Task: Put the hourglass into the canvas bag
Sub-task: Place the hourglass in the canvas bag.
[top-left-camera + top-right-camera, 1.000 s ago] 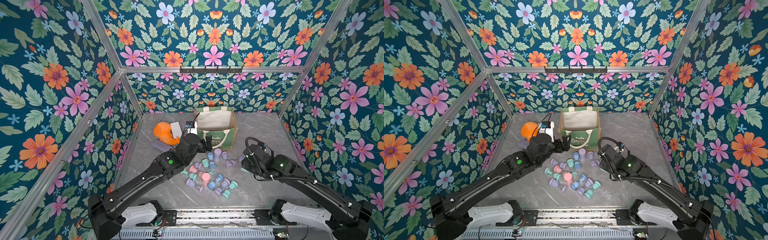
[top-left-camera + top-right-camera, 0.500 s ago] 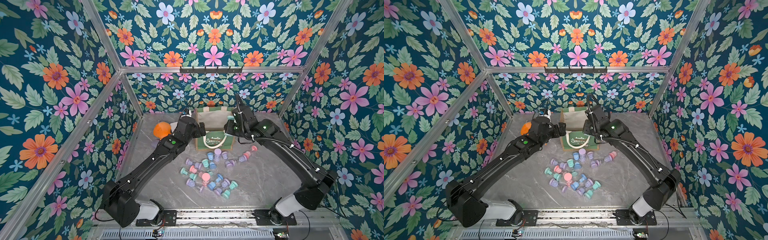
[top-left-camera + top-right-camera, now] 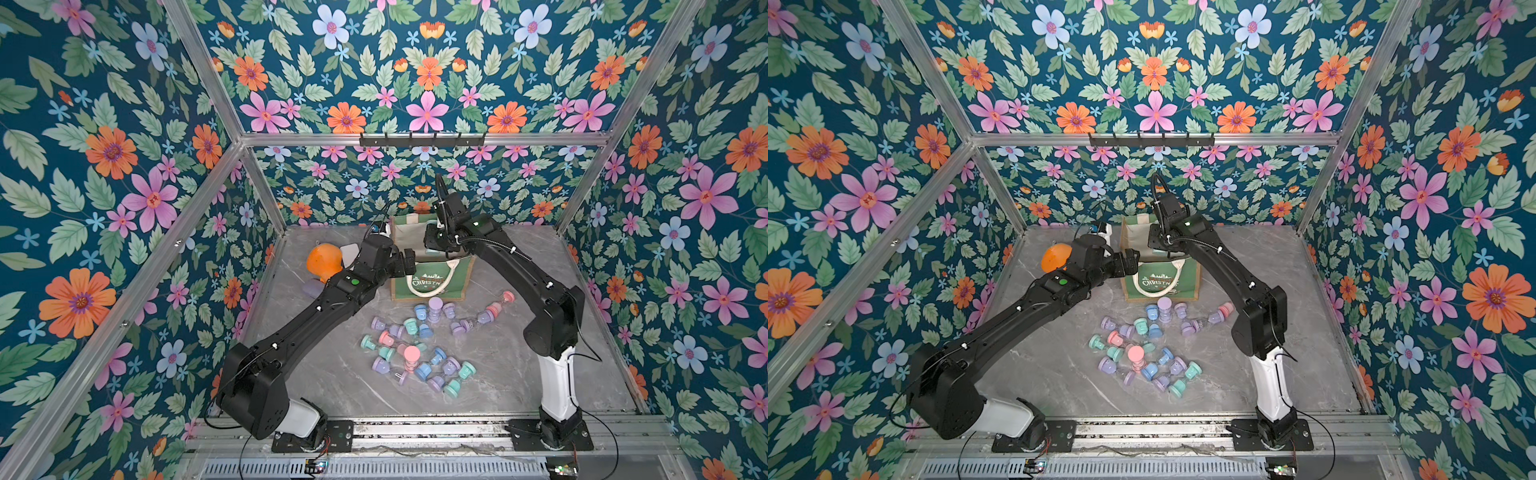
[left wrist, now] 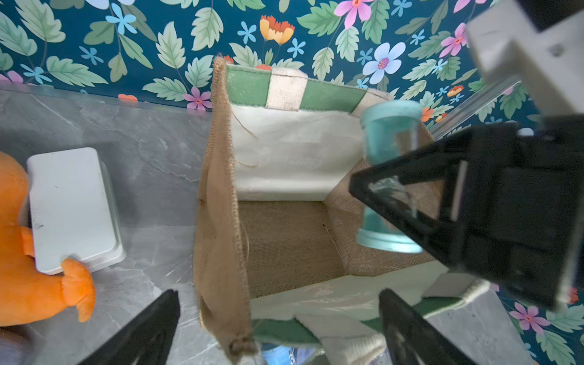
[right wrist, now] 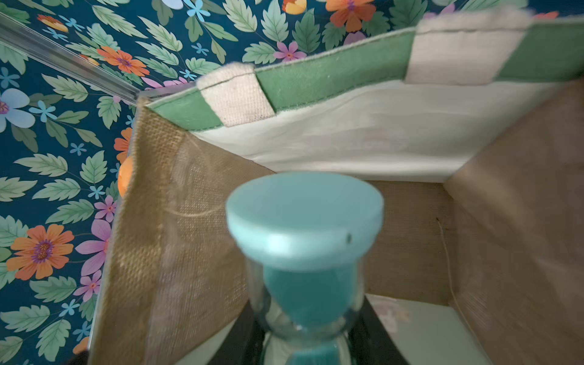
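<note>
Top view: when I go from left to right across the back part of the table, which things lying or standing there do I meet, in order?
In a top view: orange plush toy → white box → canvas bag → pink hourglass lying on the table.

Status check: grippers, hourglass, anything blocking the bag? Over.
Right gripper shut on teal hourglass, at the canvas bag mouth, not released. Left gripper open, straddling the bag's side. Mouth unobstructed, nothing inside yet.
</note>
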